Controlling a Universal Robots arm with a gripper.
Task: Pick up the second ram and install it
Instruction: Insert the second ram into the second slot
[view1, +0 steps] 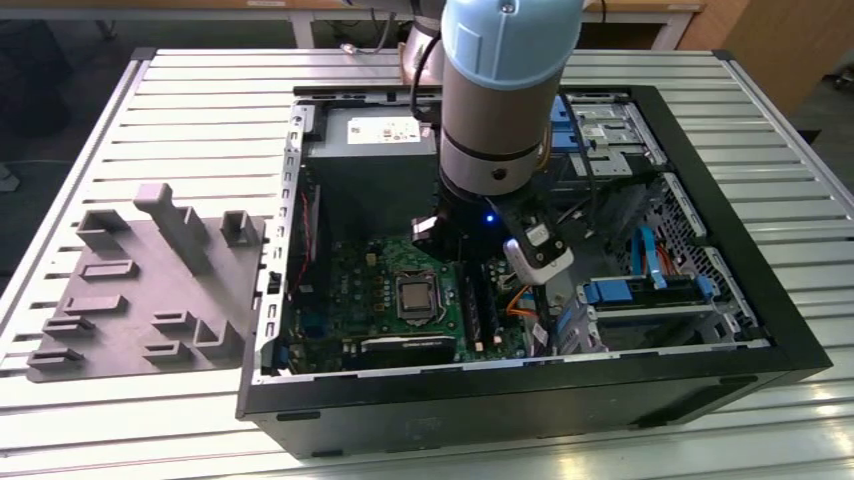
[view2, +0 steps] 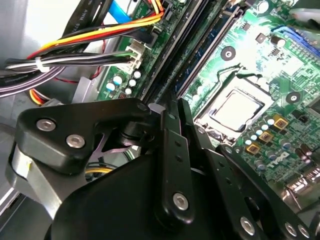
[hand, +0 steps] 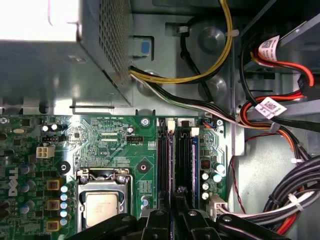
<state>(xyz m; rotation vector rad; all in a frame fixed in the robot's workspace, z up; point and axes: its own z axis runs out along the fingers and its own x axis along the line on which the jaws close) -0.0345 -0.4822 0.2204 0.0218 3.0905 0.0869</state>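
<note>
One open computer case (view1: 534, 385) is counted on one slatted table (view1: 200, 90), with one grey moulded holder tray (view1: 140, 290) beside it. Inside the case, one green motherboard (hand: 115, 145), one processor socket (hand: 102, 207) and one grey power-supply box (view1: 367, 135) are counted. Four long memory slots (hand: 177, 160) are counted in the first wrist view, set side by side. One robot arm (view1: 501, 90) is counted, carrying one gripper (hand: 172, 220). One yellow cable (hand: 227, 45) is seen, and two white tags (hand: 270, 107) are counted on the red cables.

Even overhead light in the exterior view; glare whitens the power-supply box (hand: 60, 20), and the near pincer (view2: 165, 165) blurs.
</note>
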